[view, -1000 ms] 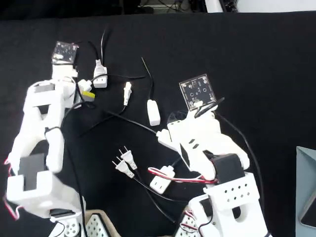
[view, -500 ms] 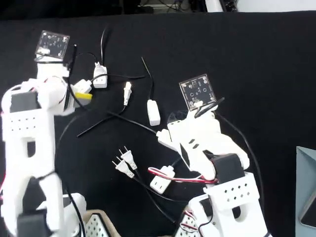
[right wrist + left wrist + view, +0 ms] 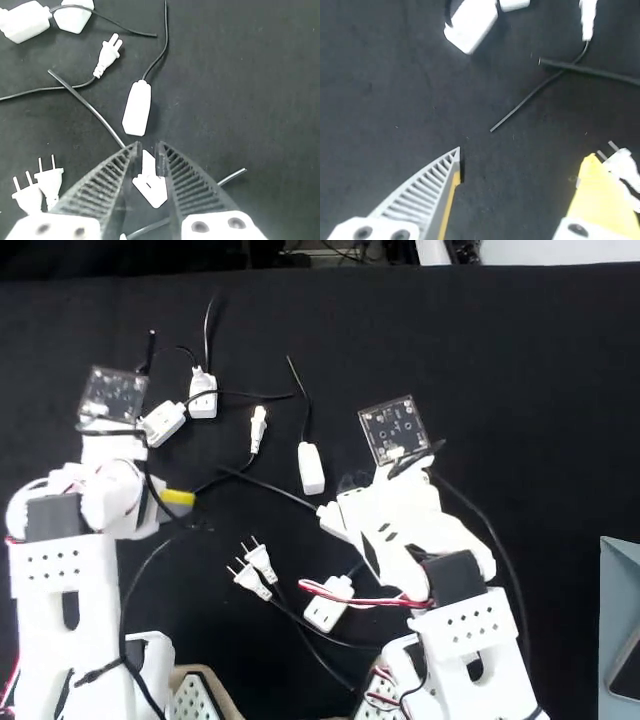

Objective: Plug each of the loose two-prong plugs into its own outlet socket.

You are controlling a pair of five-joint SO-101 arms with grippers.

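Your right gripper (image 3: 147, 145) pinches a white, flat, two-slot socket (image 3: 150, 186); your left gripper (image 3: 523, 154) stands wide open.

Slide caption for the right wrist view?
Right gripper holds an outlet socket; loose plugs lie nearby.
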